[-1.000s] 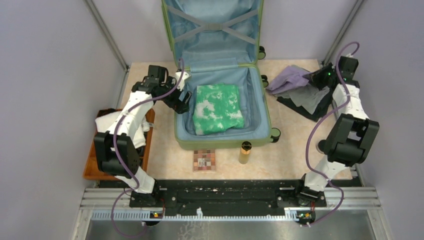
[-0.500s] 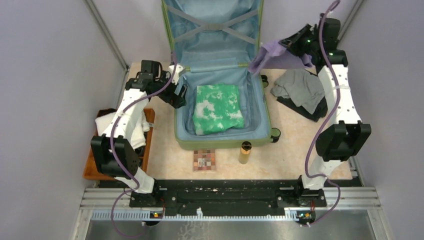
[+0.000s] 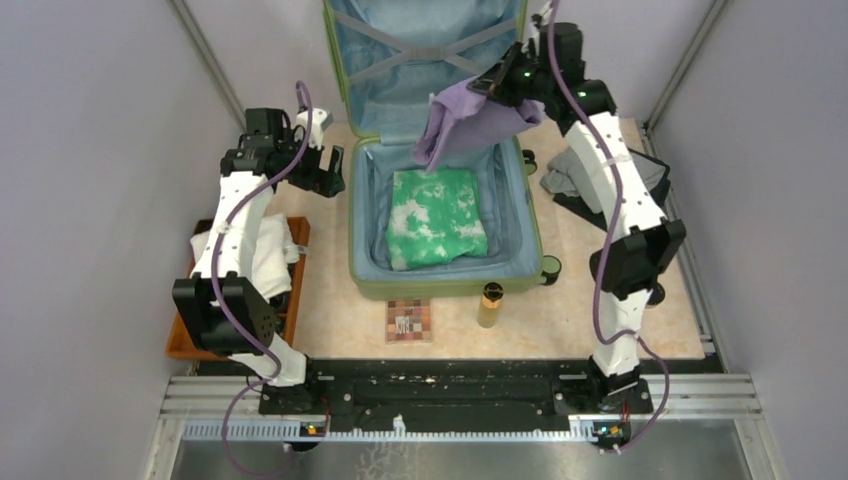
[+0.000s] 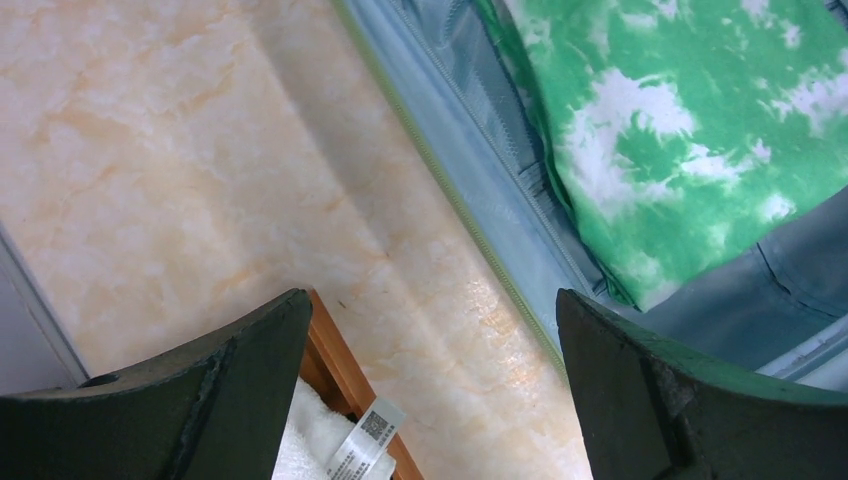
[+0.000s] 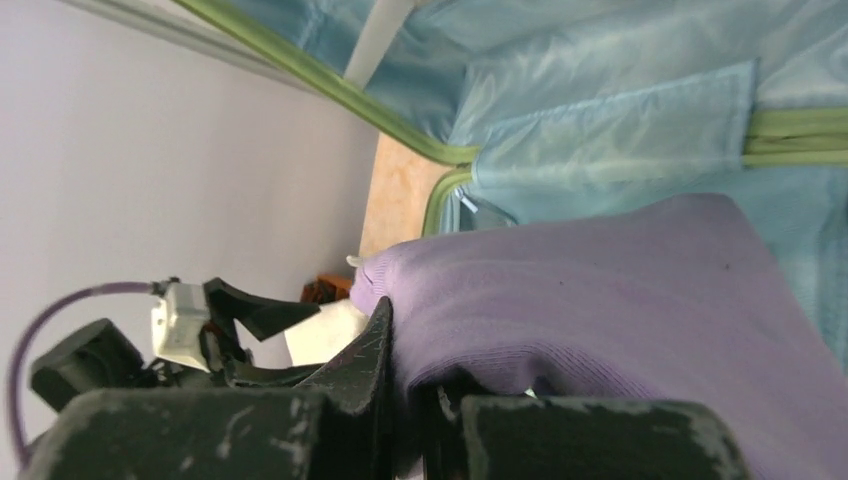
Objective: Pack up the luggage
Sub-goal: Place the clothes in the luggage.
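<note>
**Purple garment held over the open suitcase**

The counter [image 3: 560, 310] is a pale, marbled beige slab, enclosed by plain lavender-grey walls with metal posts in the upper corners of the top view. A black and silver rail runs along its bottom edge.

The luggage [image 3: 440, 283] lies open in the centre of the frame. Its lid stands upright against the back wall, showing light-blue lining and crossed straps. A folded green-and-white tie-dye cloth [image 3: 437, 217] lies in the lower shell.

The right arm [image 3: 620, 200] reaches to the upper middle of the frame. Its jaws are clamped on a purple garment [image 3: 470, 120], which hangs above the far end of the shell, in front of the lid.

The left arm [image 3: 235, 215] is at the upper left. Its jaws are spread wide with nothing between them, above bare counter just beside the suitcase's left wall.

A grey clothes heap [image 3: 562, 172] lies on the counter to the right of the suitcase. A wooden tray [image 3: 180, 335] at the left edge holds white cloth [image 3: 262, 255].

In front of the suitcase are a small amber bottle [image 3: 490, 305], standing upright, and what looks like a makeup palette [image 3: 408, 320], lying flat.
</note>
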### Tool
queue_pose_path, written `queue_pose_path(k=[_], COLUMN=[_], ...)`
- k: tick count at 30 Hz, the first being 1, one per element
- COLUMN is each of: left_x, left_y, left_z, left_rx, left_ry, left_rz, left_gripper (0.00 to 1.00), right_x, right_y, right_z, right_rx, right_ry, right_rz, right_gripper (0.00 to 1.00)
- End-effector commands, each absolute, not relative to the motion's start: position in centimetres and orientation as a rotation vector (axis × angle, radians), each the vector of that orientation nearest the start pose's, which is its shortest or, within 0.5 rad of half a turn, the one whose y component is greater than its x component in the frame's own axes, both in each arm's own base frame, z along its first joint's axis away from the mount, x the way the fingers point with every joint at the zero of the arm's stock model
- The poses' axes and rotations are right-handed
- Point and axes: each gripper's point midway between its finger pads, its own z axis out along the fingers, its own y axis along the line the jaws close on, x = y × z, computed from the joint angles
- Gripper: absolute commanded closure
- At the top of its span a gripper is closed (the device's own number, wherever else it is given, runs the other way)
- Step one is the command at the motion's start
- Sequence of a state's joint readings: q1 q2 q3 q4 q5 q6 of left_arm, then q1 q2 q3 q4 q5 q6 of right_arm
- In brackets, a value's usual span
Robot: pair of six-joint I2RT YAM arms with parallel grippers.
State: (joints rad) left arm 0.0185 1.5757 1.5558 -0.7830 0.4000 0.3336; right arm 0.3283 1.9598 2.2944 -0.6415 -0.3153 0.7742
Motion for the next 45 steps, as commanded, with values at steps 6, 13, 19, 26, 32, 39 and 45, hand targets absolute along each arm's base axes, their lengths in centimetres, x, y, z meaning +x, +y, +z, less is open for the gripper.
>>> queue_pose_path(k=[6, 13, 19, 26, 32, 39, 45], left_x=[41.1, 40.8, 40.7, 40.6, 40.3, 40.2, 40.0], left_y=[-3.9, -4.0, -4.5, -5.0, -5.5, -5.7, -6.8], left_z=[25.2, 24.5, 24.1, 24.2, 24.2, 24.4, 24.0], left_rx=[0.488, 0.490, 0.496, 0.505, 0.521, 0.550, 0.612], left_ry=[2.200, 2.210, 2.208, 2.194, 2.184, 2.163, 2.148], left_rz=[-0.245, -0.257, -0.293, -0.328, -0.358, -0.366, -0.432], left_gripper=[0.02, 0.02, 0.01, 0.02, 0.02, 0.02, 0.02], right_x=[47.5, 43.5, 40.1, 36.3, 35.5, 33.4, 34.4], right_y=[35.9, 40.2, 39.1, 35.5, 33.0, 30.2, 26.4], right_z=[37.7, 36.8, 31.0, 23.4, 21.0, 19.0, 21.2], right_rx=[-0.016, -0.289, -0.482, -0.563, -0.546, -0.501, -0.248], right_ry=[2.023, 2.036, 2.196, 2.390, 2.464, 2.565, 2.514], right_rz=[1.219, 1.374, 1.299, 1.145, 0.990, 0.866, 0.884], right_gripper=[1.00, 1.00, 1.00, 0.99, 0.62, 0.13, 0.09])
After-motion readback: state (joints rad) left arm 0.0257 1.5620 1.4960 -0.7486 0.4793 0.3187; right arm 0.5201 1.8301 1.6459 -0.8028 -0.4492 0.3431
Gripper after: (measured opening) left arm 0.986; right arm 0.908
